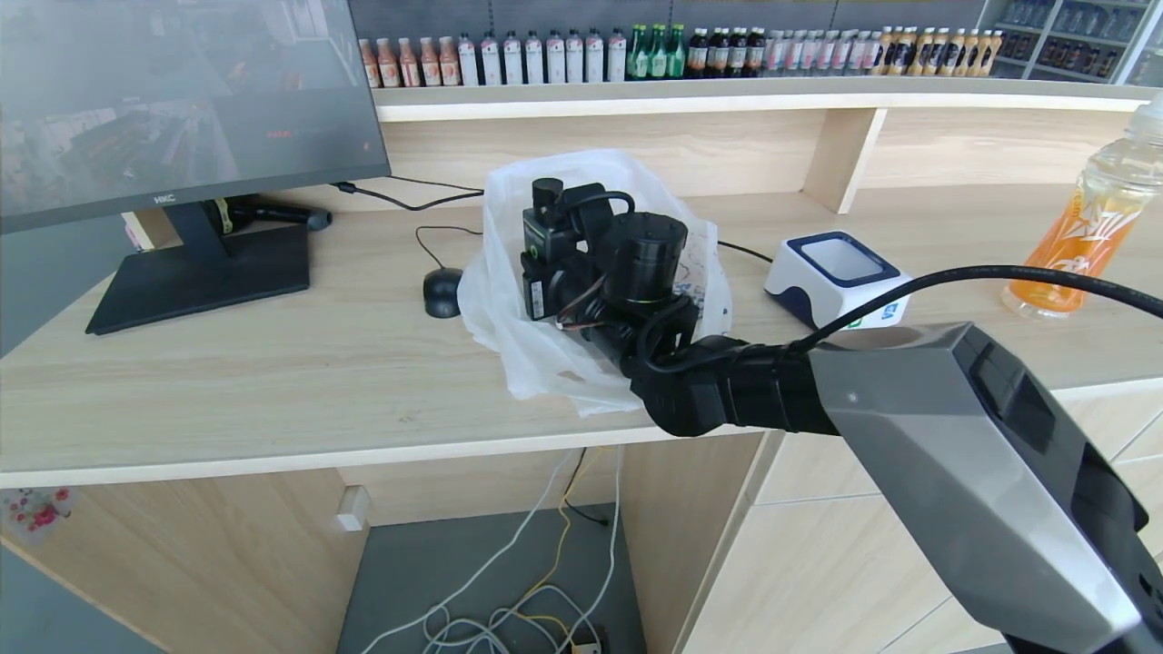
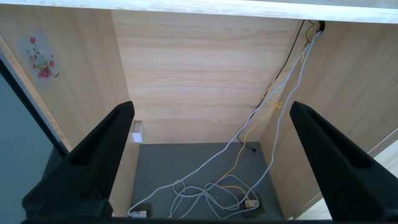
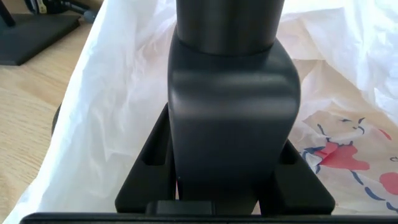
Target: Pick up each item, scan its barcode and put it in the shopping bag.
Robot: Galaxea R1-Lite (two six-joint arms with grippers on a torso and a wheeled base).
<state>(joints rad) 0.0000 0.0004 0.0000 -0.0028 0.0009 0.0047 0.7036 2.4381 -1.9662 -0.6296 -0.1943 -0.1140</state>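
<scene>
A white plastic shopping bag [image 1: 509, 309] sits open near the middle of the wooden table [image 1: 273, 363]. The right arm [image 1: 909, 418] stretches across from the right, and the right gripper [image 1: 545, 282] reaches into the bag's mouth, its fingers holding a black object. Just left of the bag lies a black mouse [image 1: 442, 292], and farther left stands a monitor [image 1: 182, 91] on a black stand. Right of the bag is a white scanner [image 1: 836, 272] with a dark blue rim. At the far right edge stands an orange drink bottle [image 1: 1081, 227], upright and well apart from the bag. Behind, a shelf [image 1: 727, 86] carries a row of bottles [image 1: 636, 54]. Loose cables [image 1: 527, 590] lie on the floor under the table.
</scene>
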